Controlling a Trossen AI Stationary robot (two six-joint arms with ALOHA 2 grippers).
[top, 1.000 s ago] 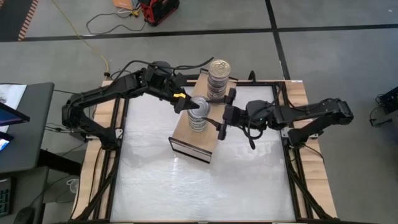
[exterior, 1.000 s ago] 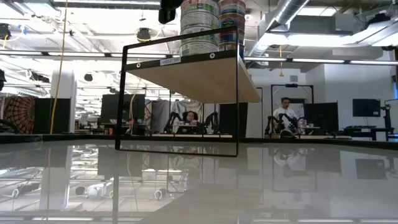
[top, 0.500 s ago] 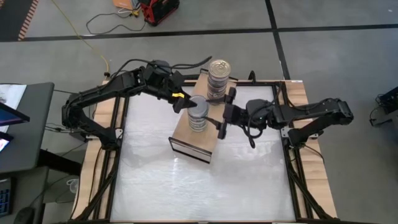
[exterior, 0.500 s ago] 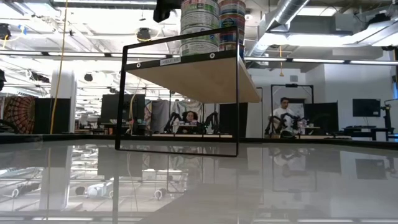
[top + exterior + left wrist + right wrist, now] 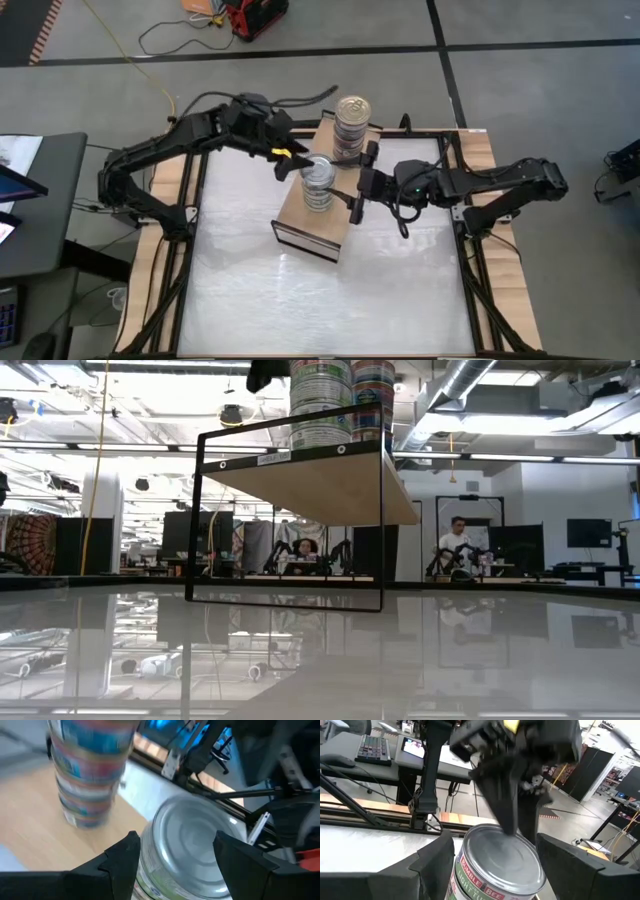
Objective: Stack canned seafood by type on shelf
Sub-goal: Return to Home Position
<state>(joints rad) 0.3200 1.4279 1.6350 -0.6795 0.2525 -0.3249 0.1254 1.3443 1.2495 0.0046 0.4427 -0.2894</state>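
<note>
White tabletop [image 5: 320, 300] inside a wooden border filled the near part of the overhead view. Toward its middle stood the shelf [image 5: 297, 215], a pale wooden board on a thin black frame, running from seven o'clock to one o'clock.

The canned seafood stood on the board in two piles. At the board's centre was the silver-lidded stack [image 5: 318, 178], whose top tin carried a green label in the right wrist view. The right gripper [image 5: 358, 183] waited just beside this pile at its three o'clock. Its fingers [image 5: 435, 865] were spread wide, one to each side of the tin and holding nothing.

The left gripper [image 5: 290, 167] hung at the pile's ten o'clock, reaching in over the silver lid. Its fingers [image 5: 122, 857] were also parted and empty, with the lid showing between them. Their tips seemed to sit just above the lid, though whether they touched it could not be told.

Farther along the board, at one o'clock from the silver pile, rose the gold-lidded stack [image 5: 352, 108], taller, with blue labels. The two piles stood apart.

From table height both piles stood on top of the board. Beyond the table lay an open workroom, where a person [image 5: 458, 538] stood far off behind another set of dark robot arms [image 5: 452, 565].
</note>
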